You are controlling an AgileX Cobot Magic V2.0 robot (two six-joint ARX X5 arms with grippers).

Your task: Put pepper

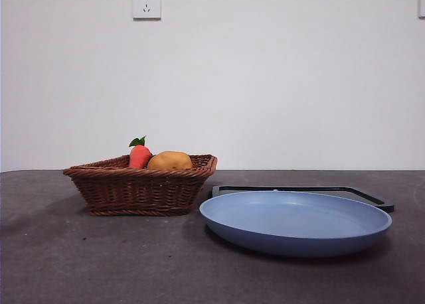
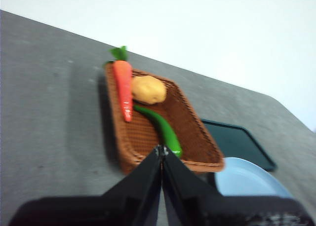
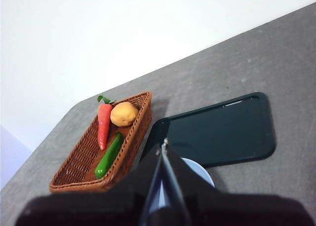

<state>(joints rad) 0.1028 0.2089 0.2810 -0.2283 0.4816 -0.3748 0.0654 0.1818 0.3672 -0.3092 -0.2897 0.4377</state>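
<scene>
The pepper (image 2: 162, 129) is long, slim and glossy green, and it lies inside the brown wicker basket (image 2: 195, 137) beside an orange carrot (image 2: 123, 88) and a tan potato (image 2: 148, 89). The right wrist view shows the same pepper (image 3: 109, 155) lying lengthwise in the basket (image 3: 140, 120). In the front view the basket (image 1: 143, 184) wall hides the pepper. My left gripper (image 2: 161, 149) is shut, high above the table and short of the basket. My right gripper (image 3: 164, 143) is shut too, high over the blue plate (image 3: 197, 171).
A blue plate (image 1: 295, 221) sits to the right of the basket near the front. Behind it lies a flat dark tray (image 1: 362, 194). A white wall with a socket (image 1: 146, 4) closes the back. Neither arm shows in the front view.
</scene>
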